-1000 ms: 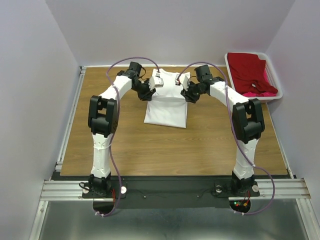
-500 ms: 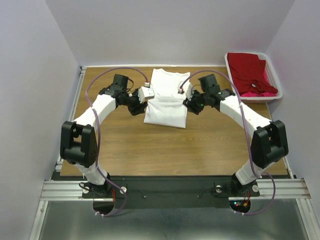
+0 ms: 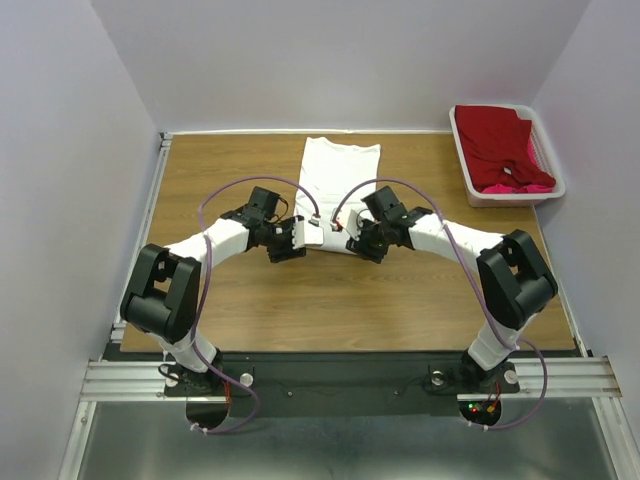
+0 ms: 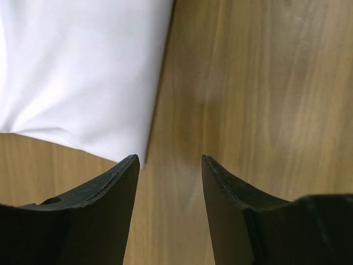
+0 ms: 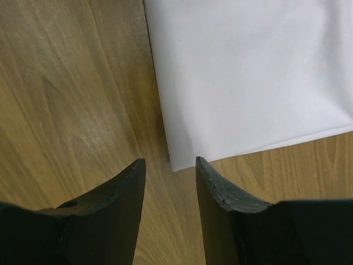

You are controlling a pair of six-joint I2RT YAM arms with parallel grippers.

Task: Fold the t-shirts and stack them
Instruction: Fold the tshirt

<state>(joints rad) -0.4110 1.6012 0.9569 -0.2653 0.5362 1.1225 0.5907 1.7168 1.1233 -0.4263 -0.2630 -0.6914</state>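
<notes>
1. Table (image 3: 230,170): wood top. All the work happens here.
2. White shirt (image 3: 340,180): lies flat mid-table as a long narrow rectangle, sides apparently folded in already. It runs from the far edge toward the arms. Likely soft, light and limp, so it will sag and drape once lifted. It probably has several layers, which could slide apart. The edge lies flush on the wood, so fingers probably have to dig under it. Best hold: the two near corners, pinching every layer, both at once so the hem lifts level.
3. Basket (image 3: 461,150): far right, well apart from the white shirt.
4. Red shirt (image 3: 500,145): bunched in the basket, unfolded. Likely the same limp cloth.
5. Pink shirt (image 3: 520,186): only a sliver shows under the red one at the basket's near end.
6. Left gripper (image 4: 170,165): fingers spread, holding nothing, low over the table. The shirt's (image 4: 83,66) near-left corner is just at the tip of one finger, and the gap is mostly over bare wood.
7. Right gripper (image 5: 170,165): fingers spread, holding nothing. The shirt's (image 5: 248,72) near-right corner lies right in the gap, better lined up than the left.
</notes>
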